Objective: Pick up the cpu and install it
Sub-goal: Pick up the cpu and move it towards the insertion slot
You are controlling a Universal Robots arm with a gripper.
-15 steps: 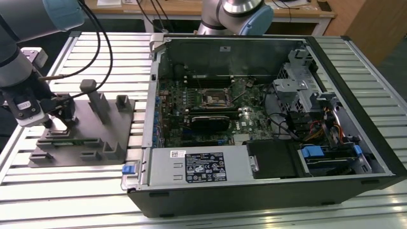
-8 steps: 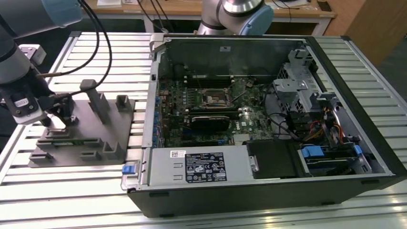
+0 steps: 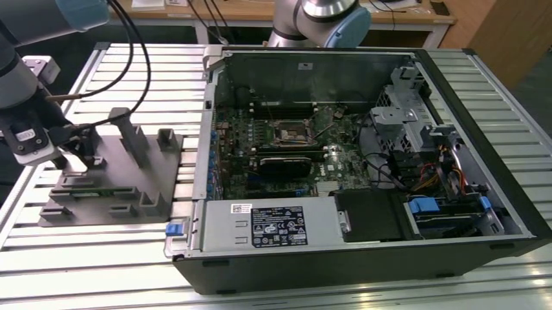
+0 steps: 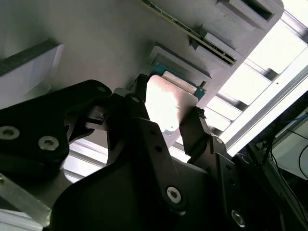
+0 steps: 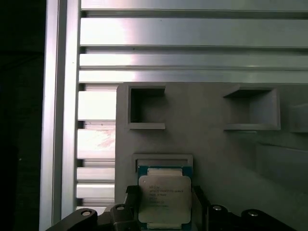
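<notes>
The cpu (image 5: 165, 198), a small square chip with a pale metal top and a green rim, lies in a shallow recess near one edge of the grey fixture (image 3: 129, 177). My gripper (image 3: 86, 155) is down over that recess at the exterior view's left. In both wrist views its black fingers (image 4: 195, 122) stand on two opposite sides of the cpu (image 4: 166, 103) and sit against its edges. The gripper (image 5: 165, 192) looks shut on the chip, which still rests in the recess. The dark socket frame (image 3: 289, 132) lies on the motherboard inside the open computer case (image 3: 492, 148).
The fixture (image 5: 216, 139) has several other pockets and upright ribs close to my fingers. It rests on a slatted aluminium table (image 3: 103, 258). A grey power supply box (image 3: 271, 225) fills the case's near side. A second robot arm (image 3: 324, 19) stands behind the case.
</notes>
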